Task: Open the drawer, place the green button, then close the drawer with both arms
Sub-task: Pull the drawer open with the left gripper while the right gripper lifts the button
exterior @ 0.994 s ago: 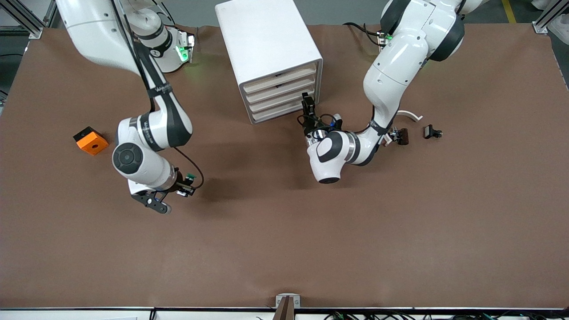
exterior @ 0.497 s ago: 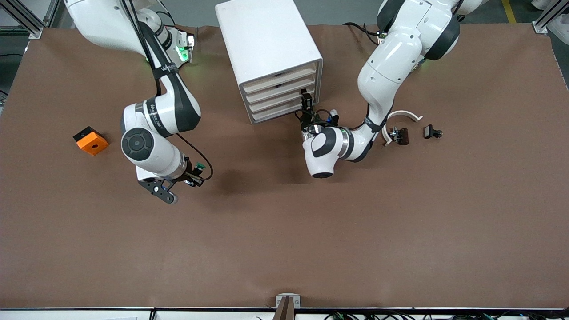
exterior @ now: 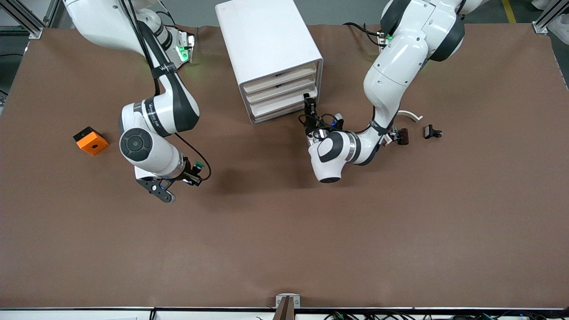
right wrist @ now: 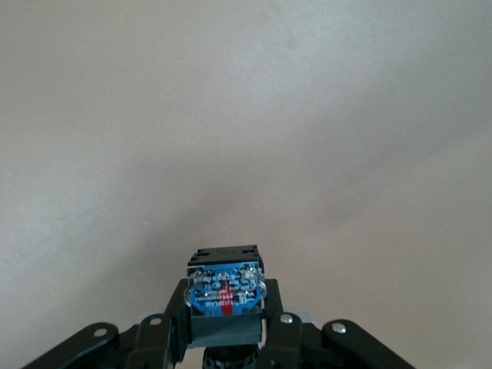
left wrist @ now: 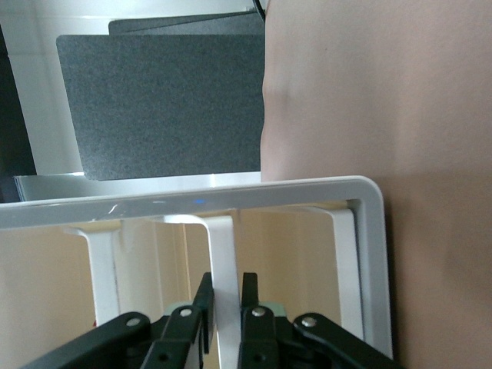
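Note:
The white cabinet (exterior: pixel 266 40) stands at the table's robot-base edge. Its second-lowest drawer (exterior: pixel 275 114) looks drawn out a little. My left gripper (exterior: pixel 308 105) is at that drawer's front, at the corner toward the left arm's end. In the left wrist view my left gripper (left wrist: pixel 224 280) is shut on a white bar of the drawer front (left wrist: pixel 221 238). My right gripper (exterior: pixel 192 174) holds the button (exterior: pixel 197 167) above bare table, toward the right arm's end. In the right wrist view the right gripper (right wrist: pixel 224 307) is shut on the button's blue-black body (right wrist: pixel 224 292).
An orange block with a hole (exterior: pixel 91 140) lies near the right arm's end. A white arc (exterior: pixel 411 115) and two black-brown parts (exterior: pixel 402 135) (exterior: pixel 432 131) lie beside the left arm's forearm. The brown mat (exterior: pixel 284 240) spreads toward the front camera.
The left gripper pushed in to the second-lowest drawer's front, then drew back a little toward the front camera. The right arm carried the button up and toward the cabinet.

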Available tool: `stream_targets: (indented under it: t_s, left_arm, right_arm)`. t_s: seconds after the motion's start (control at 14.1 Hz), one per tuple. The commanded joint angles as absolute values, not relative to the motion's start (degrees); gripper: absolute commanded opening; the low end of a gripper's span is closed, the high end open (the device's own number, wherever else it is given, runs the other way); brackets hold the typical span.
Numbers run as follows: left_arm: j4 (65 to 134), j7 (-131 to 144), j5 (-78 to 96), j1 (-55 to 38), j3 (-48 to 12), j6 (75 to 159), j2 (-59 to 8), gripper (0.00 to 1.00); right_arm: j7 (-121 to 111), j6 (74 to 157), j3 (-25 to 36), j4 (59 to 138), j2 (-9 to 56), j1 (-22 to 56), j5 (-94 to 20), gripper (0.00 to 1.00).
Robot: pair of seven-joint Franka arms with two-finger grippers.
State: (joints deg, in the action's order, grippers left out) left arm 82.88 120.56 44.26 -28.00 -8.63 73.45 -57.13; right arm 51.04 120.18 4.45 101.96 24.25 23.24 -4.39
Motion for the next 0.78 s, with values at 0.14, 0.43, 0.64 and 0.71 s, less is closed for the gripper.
stream_targets:
  t_s: [0.14, 0.43, 0.64, 0.71]
  left_arm:
    - [82.8, 119.6, 45.3, -25.2, -8.2, 72.8, -56.9, 0.17]
    - [81.8, 119.6, 45.3, -21.4, -8.2, 73.7, -56.8, 0.18]
    - [80.3, 119.6, 45.4, -18.9, -8.2, 74.7, -56.8, 0.18]
    - [80.0, 119.6, 45.5, -18.3, -8.2, 75.2, -56.8, 0.18]
  right_arm:
    - [52.3, 118.2, 4.8, 103.0, 22.0, 23.5, -2.9, 0.0]
    - [52.4, 118.6, 4.7, 103.0, 21.4, 23.5, -2.5, 0.0]
    - [54.1, 118.6, 4.6, 102.5, 20.1, 23.9, -2.5, 0.0]
    - [54.9, 118.4, 4.6, 102.5, 20.1, 24.5, -2.5, 0.0]
